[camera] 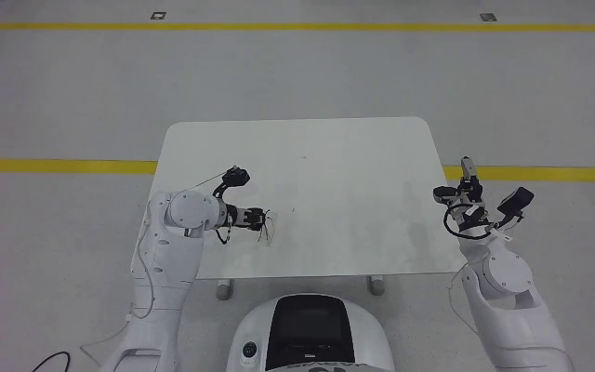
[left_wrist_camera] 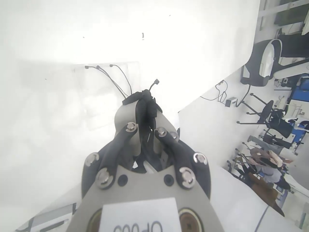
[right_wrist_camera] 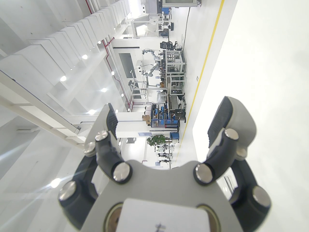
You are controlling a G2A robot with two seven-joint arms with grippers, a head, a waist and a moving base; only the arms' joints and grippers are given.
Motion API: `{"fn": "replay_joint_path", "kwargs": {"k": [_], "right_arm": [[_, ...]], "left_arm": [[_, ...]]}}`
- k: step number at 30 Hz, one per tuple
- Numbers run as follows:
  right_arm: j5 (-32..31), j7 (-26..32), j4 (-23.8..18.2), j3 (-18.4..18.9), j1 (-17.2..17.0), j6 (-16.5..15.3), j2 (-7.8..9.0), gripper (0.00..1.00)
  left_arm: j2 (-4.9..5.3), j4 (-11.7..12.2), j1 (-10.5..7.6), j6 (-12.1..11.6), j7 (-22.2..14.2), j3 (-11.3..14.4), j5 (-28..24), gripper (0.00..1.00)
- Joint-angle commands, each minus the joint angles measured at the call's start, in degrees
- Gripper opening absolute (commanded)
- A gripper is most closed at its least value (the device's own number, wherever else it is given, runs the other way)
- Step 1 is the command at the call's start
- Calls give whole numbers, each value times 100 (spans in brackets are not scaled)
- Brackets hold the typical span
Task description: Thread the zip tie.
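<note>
Black zip tie [left_wrist_camera: 143, 95] pinched in left hand [left_wrist_camera: 144, 114]; right hand [right_wrist_camera: 166, 119] spread.

Nothing legible; print on the white label [left_wrist_camera: 142, 212] is cut off

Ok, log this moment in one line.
left hand: shut on a thin black plastic zip tie | right hand: open, empty, beside white table

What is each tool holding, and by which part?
Left tool is shut on a black zip tie, gripped along its strap, head sticking out free. Right tool is open, empty.
</note>
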Motion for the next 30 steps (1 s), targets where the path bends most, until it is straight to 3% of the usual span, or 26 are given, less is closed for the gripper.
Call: {"fn": "replay_joint_path", "kwargs": {"k": [1,6,9,12,15,19,20,30], "right_arm": [[0,0,0,0,0,0,0,100],[0,0,0,0,0,0,0,100],[0,0,0,0,0,0,0,100],[0,0,0,0,0,0,0,100],[0,0,0,0,0,0,0,100],[0,0,0,0,0,0,0,100],[0,0,0,0,0,0,0,100],[0,0,0,0,0,0,0,100]], "left_arm": [[0,0,0,0,0,0,-1,0],[1,-2,5,9,62,-2,-2,0],[28,-179,94,139,955,-76,73,0],[70,-432,224,-14,1517,-229,-150,0],[123,-657,411,-251,2279,-269,204,0],[171,-706,513,-243,3100,-175,868,0],[179,-693,530,-345,3130,-134,829,0],[179,-693,530,-345,3130,-134,829,0]]}}
